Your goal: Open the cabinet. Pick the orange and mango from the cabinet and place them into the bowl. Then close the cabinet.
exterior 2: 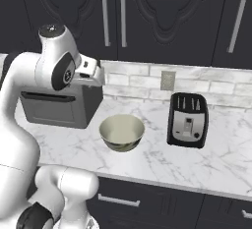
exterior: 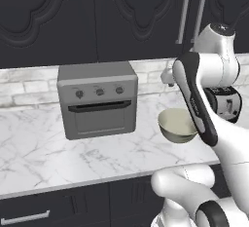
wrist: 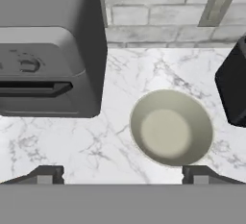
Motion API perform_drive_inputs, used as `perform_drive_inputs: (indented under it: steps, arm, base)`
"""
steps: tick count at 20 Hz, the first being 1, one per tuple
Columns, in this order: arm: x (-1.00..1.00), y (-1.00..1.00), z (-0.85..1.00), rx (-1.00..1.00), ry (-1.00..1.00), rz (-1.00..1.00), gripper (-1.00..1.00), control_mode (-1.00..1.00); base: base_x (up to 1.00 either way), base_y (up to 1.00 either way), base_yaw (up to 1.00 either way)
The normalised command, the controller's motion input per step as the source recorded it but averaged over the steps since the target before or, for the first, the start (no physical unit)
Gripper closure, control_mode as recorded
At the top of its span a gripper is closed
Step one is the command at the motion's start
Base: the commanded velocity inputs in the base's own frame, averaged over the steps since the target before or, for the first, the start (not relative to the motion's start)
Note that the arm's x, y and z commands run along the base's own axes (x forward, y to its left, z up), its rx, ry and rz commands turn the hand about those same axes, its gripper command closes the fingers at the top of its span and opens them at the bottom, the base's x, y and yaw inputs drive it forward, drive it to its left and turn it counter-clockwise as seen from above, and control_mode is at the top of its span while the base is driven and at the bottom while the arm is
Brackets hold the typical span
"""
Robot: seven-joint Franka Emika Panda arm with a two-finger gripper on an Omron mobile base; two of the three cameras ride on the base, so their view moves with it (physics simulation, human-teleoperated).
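A cream bowl [wrist: 171,128] sits empty on the marble surface [wrist: 72,141] between a grey toaster oven [wrist: 48,69] and a black toaster [exterior 2: 187,120]. The gripper [wrist: 122,174] hangs above with jaws wide apart, holding nothing. The black cabinet [exterior 2: 162,16] doors are shut.

Cabinet [exterior 2: 167,12] contents behind closed doors; toaster [exterior: 227,105] partly behind the arm in the left base view.

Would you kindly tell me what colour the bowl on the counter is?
The bowl is pale cream to beige-green, clearest in the hand view.

Empty bowl [wrist: 171,128] on marble counter [wrist: 72,141], beside toaster oven [wrist: 48,69].
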Motion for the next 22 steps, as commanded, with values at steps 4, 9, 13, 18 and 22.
perform_drive_inputs:
  steps: [4, 9, 13, 18, 22]
  arm:
    - [-0.59, -0.25, 0.48, 0.00, -0.31, -0.04, -1.00, -1.00]
    - [-0.49, -0.18, 0.49, 0.00, -0.31, -0.03, -1.00, -1.00]
    - [-0.46, -0.16, 0.35, 0.00, -0.30, -0.03, -1.00, -1.00]
    - [-0.24, 0.00, 0.22, -0.05, -0.31, -0.01, -1.00, -1.00]
    - [-0.23, 0.00, 0.21, -0.04, -0.33, 0.00, -1.00, -1.00]
  base:
    - [0.00, 0.00, 0.00]
    - [0.00, 0.00, 0.00]
    - [0.00, 0.00, 0.00]
    - [0.00, 0.00, 0.00]
    - [0.00, 0.00, 0.00]
